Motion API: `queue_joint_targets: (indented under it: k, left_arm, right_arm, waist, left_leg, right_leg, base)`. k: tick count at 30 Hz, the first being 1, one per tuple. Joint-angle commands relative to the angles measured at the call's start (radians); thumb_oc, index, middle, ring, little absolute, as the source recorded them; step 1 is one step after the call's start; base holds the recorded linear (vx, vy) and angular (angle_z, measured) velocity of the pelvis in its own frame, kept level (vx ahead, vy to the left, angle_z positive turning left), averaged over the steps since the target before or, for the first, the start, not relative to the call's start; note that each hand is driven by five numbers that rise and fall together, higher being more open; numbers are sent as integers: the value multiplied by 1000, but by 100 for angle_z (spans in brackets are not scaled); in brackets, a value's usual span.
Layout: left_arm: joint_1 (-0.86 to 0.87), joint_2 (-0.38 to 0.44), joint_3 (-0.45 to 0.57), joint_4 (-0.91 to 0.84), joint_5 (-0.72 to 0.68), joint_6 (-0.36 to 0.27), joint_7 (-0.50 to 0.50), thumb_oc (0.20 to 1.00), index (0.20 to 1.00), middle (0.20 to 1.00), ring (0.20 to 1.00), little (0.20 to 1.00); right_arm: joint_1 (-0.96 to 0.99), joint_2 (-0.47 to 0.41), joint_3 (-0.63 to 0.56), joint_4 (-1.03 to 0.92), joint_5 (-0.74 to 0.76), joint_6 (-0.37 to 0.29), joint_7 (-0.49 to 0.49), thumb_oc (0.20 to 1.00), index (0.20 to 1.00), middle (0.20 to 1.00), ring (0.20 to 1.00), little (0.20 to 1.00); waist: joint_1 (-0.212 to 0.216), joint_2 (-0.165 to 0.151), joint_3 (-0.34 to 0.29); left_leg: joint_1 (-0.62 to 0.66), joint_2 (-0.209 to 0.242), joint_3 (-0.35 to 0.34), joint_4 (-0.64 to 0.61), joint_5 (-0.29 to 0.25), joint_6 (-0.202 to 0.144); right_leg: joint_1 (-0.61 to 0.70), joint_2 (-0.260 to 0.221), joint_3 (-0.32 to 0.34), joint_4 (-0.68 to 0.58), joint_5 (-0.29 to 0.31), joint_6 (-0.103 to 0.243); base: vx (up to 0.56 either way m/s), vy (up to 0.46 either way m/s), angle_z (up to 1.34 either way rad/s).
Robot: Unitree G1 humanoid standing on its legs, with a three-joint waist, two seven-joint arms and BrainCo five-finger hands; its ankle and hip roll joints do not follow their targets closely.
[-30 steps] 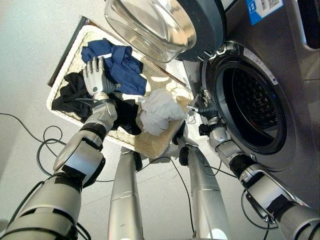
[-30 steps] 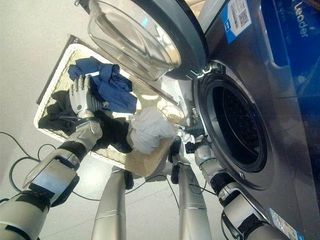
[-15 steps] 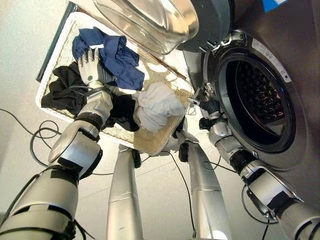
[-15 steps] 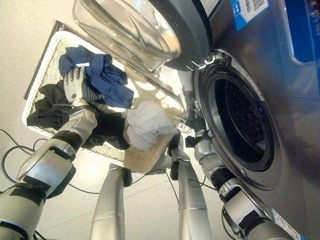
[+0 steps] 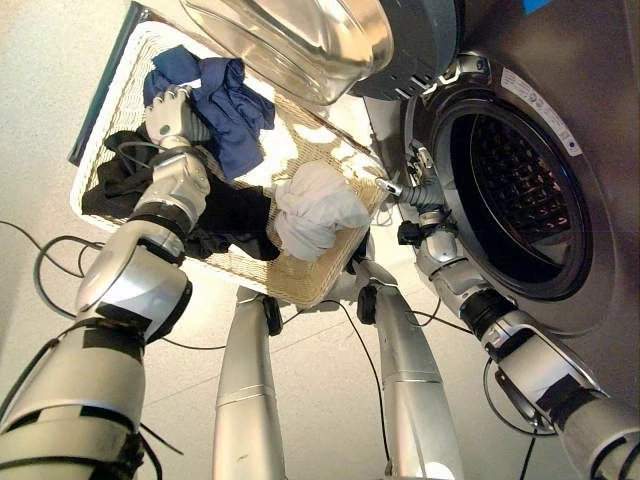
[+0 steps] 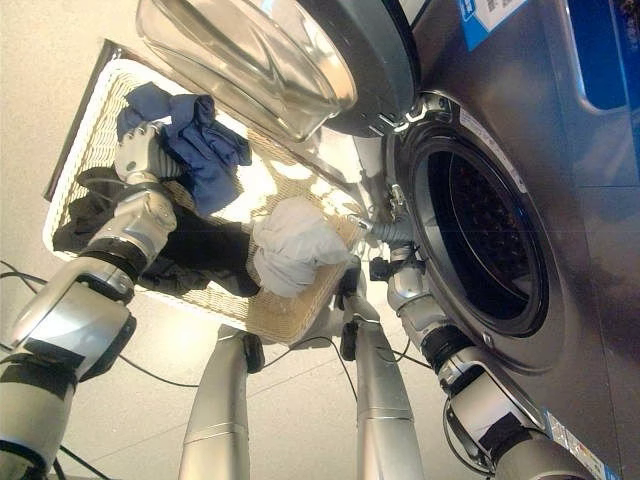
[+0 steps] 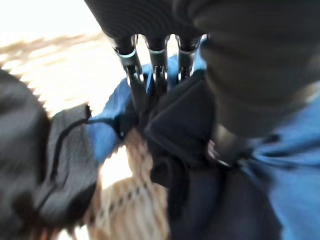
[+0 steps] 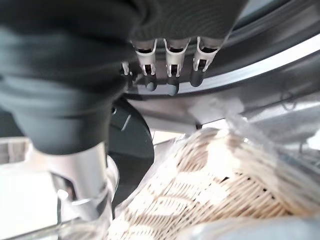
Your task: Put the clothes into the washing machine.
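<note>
Head views: wicker laundry basket (image 5: 300, 285) on the floor beside an open front-loading washing machine (image 5: 520, 190), glass door (image 5: 300, 40) swung over the basket. Inside, a crumpled blue garment (image 5: 235, 110) at the far end, black clothes (image 5: 225, 215) along the near side, a bunched white garment (image 5: 315, 210) by the corner nearest the drum. Left hand (image 5: 168, 112) on the blue garment. Right hand (image 5: 420, 192) at the drum's rim. Left wrist view: fingers (image 7: 137, 85) closing on folds of blue cloth, not yet gripping it. Right wrist view: fingers (image 8: 170, 67) relaxed, holding nothing, near the door seal, above the basket's edge.
</note>
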Motion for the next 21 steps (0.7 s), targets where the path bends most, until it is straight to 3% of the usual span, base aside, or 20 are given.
queue_joint_targets:
  k: [1, 7, 12, 20, 21]
  left_arm:
    - [67, -92, -17, 65, -51, -20, -88, 200, 200, 200, 200, 200]
    - [86, -94, -1, 76, -70, -3, -49, 200, 200, 200, 200, 200]
    - [119, -93, 42, 78, -118, -11, 51, 200, 200, 200, 200, 200]
    - [216, -87, 144, 34, -121, -212, 250, 200, 200, 200, 200, 200]
    - [216, -87, 144, 34, -121, -212, 250, 200, 200, 200, 200, 200]
  right_arm:
    - [33, -19, -41, -58, 49, -80, -22, 1000, 1000, 1000, 1000, 1000]
    - [48, -6, -53, -61, 43, -105, -41, 1000, 1000, 1000, 1000, 1000]
    - [75, 5, -60, -67, 66, -111, -42, 1000, 1000, 1000, 1000, 1000]
    - [141, 31, -77, -58, 75, -138, 18, 1000, 1000, 1000, 1000, 1000]
    - [141, 31, -77, -58, 75, -138, 18, 1000, 1000, 1000, 1000, 1000]
  waist:
    - [0, -11, -27]
    - [1, -16, -27]
    - [8, -17, -27]
    - [35, -6, -27]
    - [35, -6, -27]
  left_leg:
    - [6, -16, 41, -57, 42, -82]
    - [43, -14, 56, -81, 49, -84]
    - [85, -17, 62, -90, 48, -83]
    - [190, -21, 69, -119, 40, -79]
    - [190, -21, 69, -119, 40, -79]
  right_leg:
    - [19, 21, -25, -15, 27, 107]
    - [51, 19, -36, -43, 37, 112]
    - [88, 17, -49, -44, 32, 113]
    - [183, -4, -91, -34, 8, 113]
    - [183, -4, -91, -34, 8, 113]
  base:
    - [0, 0, 0]
    - [0, 0, 0]
    - [-4, -8, -1]
    - [-2, -6, 1]
    - [-11, -16, 5]
